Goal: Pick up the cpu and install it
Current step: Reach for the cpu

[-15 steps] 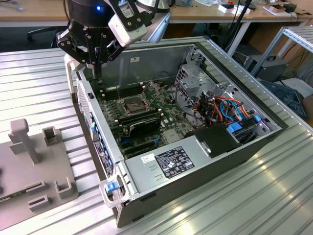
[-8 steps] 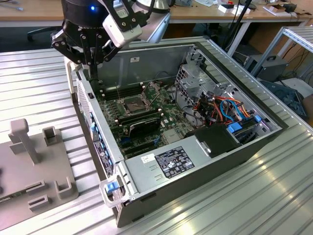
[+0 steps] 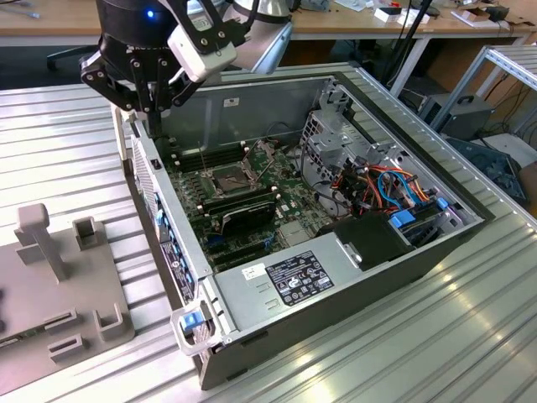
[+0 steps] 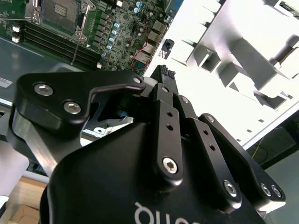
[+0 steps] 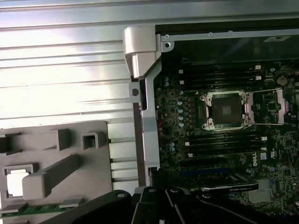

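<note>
1 arm (image 3: pixel 267 40) | gripper (image 3: pixel 149 109) pointing down | exterior view's upper left

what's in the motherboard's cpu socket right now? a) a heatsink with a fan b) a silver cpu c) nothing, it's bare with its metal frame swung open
c: in the first wrist view the socket shows a dark, bare centre, and its metal frame lies flipped open beside it.

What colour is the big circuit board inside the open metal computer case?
Dark green. The flat green circuit board shows best in the first wrist view.
</note>
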`<state>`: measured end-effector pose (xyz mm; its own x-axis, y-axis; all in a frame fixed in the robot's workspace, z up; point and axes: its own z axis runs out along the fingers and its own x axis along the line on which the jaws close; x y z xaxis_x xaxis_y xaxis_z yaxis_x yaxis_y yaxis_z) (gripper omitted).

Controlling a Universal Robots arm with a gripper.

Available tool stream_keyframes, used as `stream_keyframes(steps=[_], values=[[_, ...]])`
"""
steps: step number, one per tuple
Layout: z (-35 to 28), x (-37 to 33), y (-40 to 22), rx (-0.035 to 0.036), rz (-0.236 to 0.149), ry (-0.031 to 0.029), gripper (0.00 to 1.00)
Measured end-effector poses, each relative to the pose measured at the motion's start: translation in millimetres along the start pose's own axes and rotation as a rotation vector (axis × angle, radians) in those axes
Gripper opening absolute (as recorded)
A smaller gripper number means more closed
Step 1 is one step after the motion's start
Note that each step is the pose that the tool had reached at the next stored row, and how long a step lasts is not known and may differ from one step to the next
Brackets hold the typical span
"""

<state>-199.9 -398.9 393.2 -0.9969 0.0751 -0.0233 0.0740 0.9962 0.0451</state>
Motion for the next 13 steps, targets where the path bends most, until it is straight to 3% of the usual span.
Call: stream_keyframes(steps=[8, 13], values=[[0.0, 2.3, -0.2, 0.0, 0.0, -0.0001, 0.11], [-0.2, 9.1, -0.7, 0.0, 0.0, 0.0, 0.11]])
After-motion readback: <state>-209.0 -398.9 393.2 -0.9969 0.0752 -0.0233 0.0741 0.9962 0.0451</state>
